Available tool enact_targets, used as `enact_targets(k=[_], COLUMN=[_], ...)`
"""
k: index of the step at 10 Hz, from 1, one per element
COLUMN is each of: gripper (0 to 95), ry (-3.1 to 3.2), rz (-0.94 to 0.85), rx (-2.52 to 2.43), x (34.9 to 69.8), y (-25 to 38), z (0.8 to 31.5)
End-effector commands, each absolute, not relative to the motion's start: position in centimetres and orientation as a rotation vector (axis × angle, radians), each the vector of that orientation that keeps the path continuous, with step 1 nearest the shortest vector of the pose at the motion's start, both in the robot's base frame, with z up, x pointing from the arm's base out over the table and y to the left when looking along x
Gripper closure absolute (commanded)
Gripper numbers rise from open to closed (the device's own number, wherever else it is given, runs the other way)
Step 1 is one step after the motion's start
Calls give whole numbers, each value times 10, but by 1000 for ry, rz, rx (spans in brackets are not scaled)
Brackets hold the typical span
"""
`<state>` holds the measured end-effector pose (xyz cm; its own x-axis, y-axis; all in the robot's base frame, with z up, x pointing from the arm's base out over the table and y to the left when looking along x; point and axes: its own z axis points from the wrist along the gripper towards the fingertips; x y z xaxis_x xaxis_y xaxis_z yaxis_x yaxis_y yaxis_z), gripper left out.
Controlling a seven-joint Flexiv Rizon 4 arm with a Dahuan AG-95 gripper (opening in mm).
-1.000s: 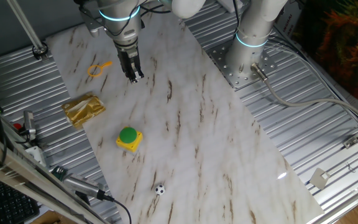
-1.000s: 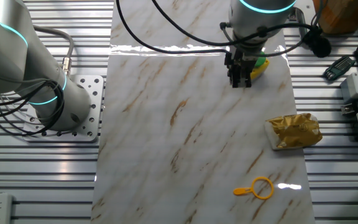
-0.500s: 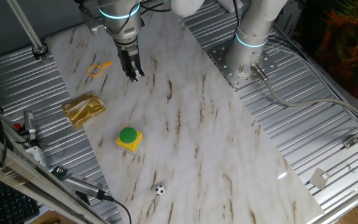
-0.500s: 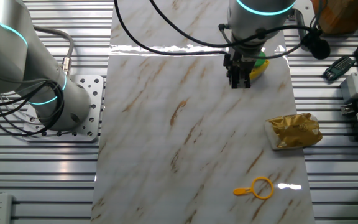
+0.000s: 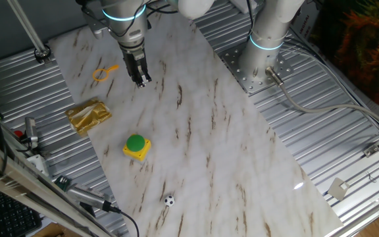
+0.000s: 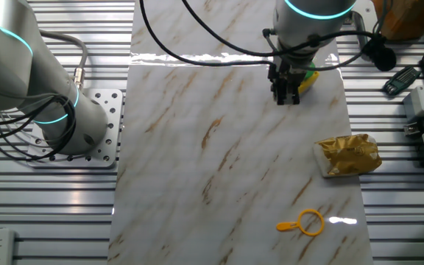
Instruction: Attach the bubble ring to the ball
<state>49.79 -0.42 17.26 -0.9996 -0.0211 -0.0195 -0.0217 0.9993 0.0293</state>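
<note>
**Empty gripper above the marble board, ring and ball lying apart**

In one fixed view, the black two-finger gripper (image 5: 141, 81) points down over the far part of the white marble-patterned board (image 5: 202, 145). Its fingers sit close together with nothing between them. The small thin yellow-orange plastic bubble ring (image 5: 104, 72) lies flat near the gripper, to its left in the picture and apart from it. A crumpled gold foil packet (image 5: 89, 115) lies further toward the camera. The yellow box with a green round button (image 5: 136, 146) sits below the gripper in the picture. The tiny white ball with black patches (image 5: 169, 200) rests well apart from the gripper, near the board's front edge.

In the other fixed view, the gripper (image 6: 286, 96) hangs in front of the button box (image 6: 308, 78), partly hiding it. The ring (image 6: 305, 221) lies well apart near the lower edge, and the foil packet (image 6: 347, 157) lies between them. The ball cannot be made out here.
</note>
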Motion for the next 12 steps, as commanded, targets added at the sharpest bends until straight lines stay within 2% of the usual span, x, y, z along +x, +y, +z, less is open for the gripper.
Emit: enact_targets(k=[1,3,5,9,12], gripper=[950,950,950,950,950], ry=[3122,3109,3101,3118,3126], rz=[20,27,23,21,13], rx=[-90,-154,-163,-155,-154], x=[503,502,505,541,563], y=[-32,-98,-141,-177,-185], z=[159,130,115,101,78])
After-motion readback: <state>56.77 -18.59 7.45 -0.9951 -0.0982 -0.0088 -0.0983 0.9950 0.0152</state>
